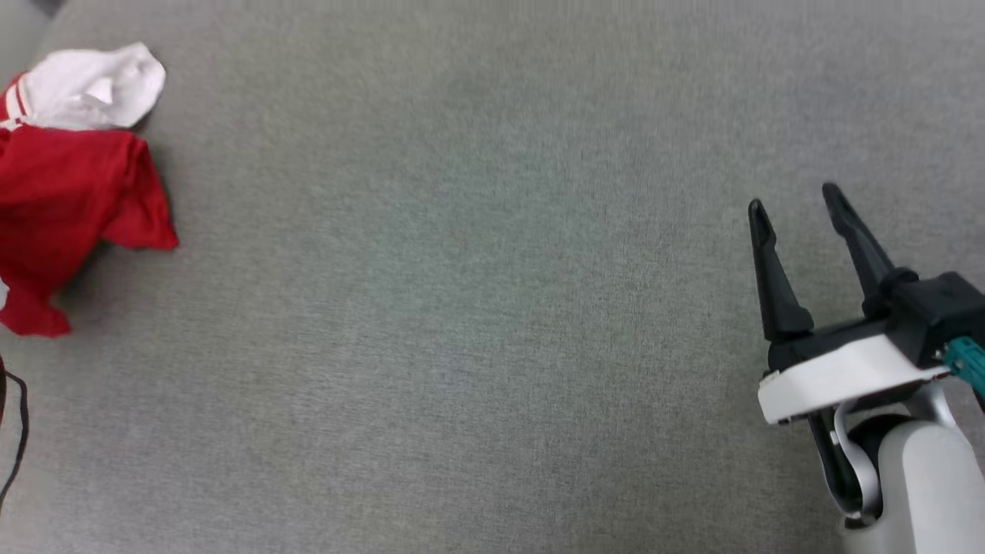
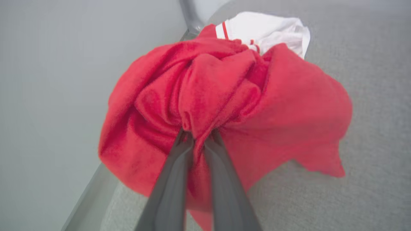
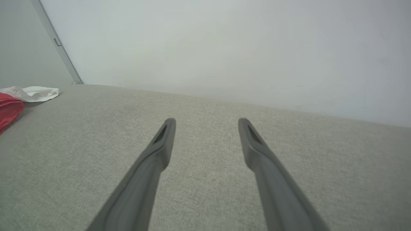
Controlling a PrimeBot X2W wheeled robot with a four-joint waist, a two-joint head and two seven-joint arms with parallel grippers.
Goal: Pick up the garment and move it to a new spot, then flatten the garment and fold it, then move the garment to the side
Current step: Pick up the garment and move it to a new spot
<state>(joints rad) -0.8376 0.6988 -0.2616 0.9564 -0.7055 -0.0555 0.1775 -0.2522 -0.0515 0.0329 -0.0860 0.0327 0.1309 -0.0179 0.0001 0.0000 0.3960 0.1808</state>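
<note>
Over at the far left edge of the grey cloth-covered surface (image 1: 492, 323), the garment (image 1: 73, 192) lay in a crumpled heap. Its red body was bunched up, and one white sleeve with striped trim stuck out at the far end. No lettering showed; the cloth was too rumpled for that.

Seen from the left wrist, the left gripper (image 2: 199, 133) was clenched on a raised fold of red fabric near the middle of the heap. Its two dark fingers were drawn almost together, with cloth pinched between them and spilling out on both sides. Whether the heap was lifted clear of the surface I could not tell; its lower edges looked to be resting on it.

By my reckoning the job had barely begun. The grab was made, but the carry to a new spot, the flattening, the folding and the final shift to the side were all left to do. Nothing about the garment was flat or folded.

The right gripper (image 1: 795, 201) hung well apart from the garment, at the lower right of the head view. Its fingers were spread wide with nothing between them, above bare surface, and a broad open stretch lay between it and the heap. Beyond rose a plain pale wall (image 3: 224, 48), and a thin black cable (image 1: 19, 431) curled at the left edge just below the garment.
</note>
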